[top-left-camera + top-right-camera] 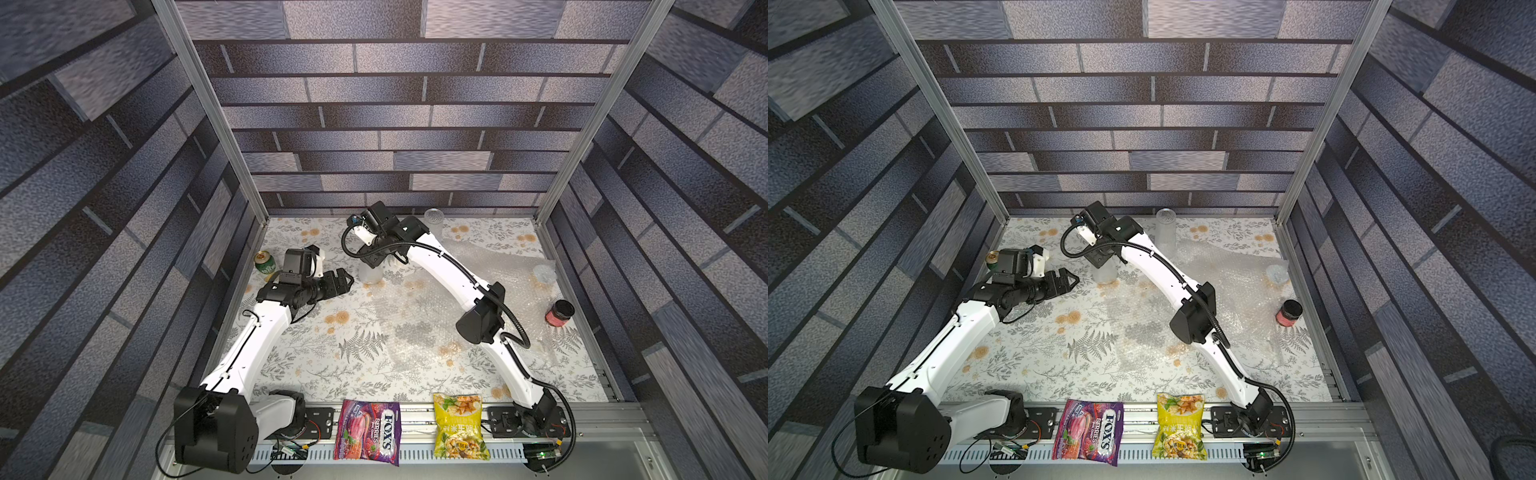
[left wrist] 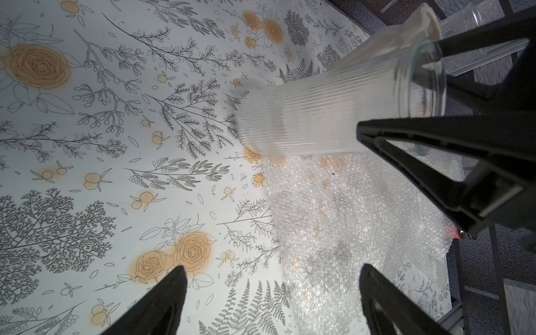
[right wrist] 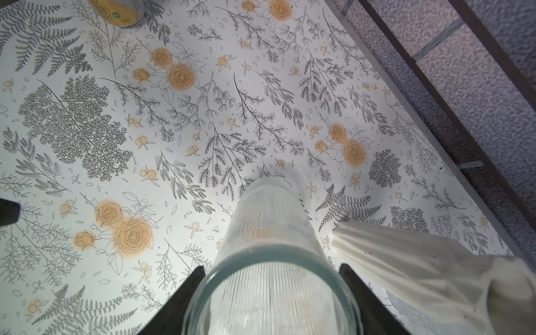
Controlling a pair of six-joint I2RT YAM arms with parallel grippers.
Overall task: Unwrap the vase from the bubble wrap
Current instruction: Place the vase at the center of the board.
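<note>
The vase (image 1: pixel 371 274) (image 1: pixel 1105 272) is a clear ribbed glass cylinder standing upright on the flowered table, bare of wrapping. My right gripper (image 3: pixel 271 266) comes down from above and is shut on its rim, one black finger on each side of the vase (image 3: pixel 269 226). The bubble wrap (image 1: pixel 436 316) (image 1: pixel 1237 299) lies spread flat on the table, its edge just beside the base of the vase (image 2: pixel 304 116). My left gripper (image 1: pixel 343 280) (image 2: pixel 272 268) hovers open and empty just left of the vase, over the edge of the bubble wrap (image 2: pixel 348 232).
A second clear glass cylinder (image 1: pixel 434 222) stands at the back wall. A white ribbed object (image 3: pixel 406 261) stands beside the vase. A green can (image 1: pixel 264 262) sits at the left edge, a red jar (image 1: pixel 560 312) at the right. Two snack bags (image 1: pixel 368 430) (image 1: pixel 459 426) lie on the front rail.
</note>
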